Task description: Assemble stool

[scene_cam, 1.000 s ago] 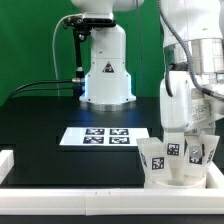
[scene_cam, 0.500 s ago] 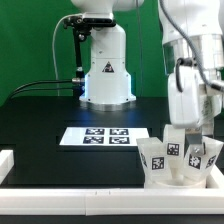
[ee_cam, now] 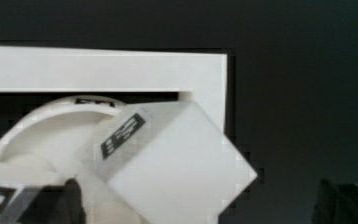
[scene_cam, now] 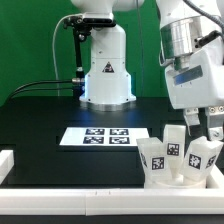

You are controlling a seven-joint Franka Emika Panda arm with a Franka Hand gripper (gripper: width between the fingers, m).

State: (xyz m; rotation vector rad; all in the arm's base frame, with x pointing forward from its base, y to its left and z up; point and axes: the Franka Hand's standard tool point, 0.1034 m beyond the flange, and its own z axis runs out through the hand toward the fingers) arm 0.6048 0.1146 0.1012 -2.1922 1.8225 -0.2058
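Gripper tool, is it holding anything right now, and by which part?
Nothing is held: the tool hangs above the stool, apart from its legs.

Green backdrop wall [scene_cam: 30, 40], black tabletop [scene_cam: 40, 125], white border rails [scene_cam: 60, 171] along its edges, even indoor light

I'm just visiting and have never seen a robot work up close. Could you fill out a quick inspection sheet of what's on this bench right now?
Surface: black table, white rails along its edge.
Job's things: stool, seat down, white tagged legs standing up, at the exterior view's right.
Clutter: marker board flat on the table, nothing else seen.
Grippers: gripper above the stool, holding nothing; open.
Cables: black cables at the back.
Surroundings: second robot base, green backdrop.
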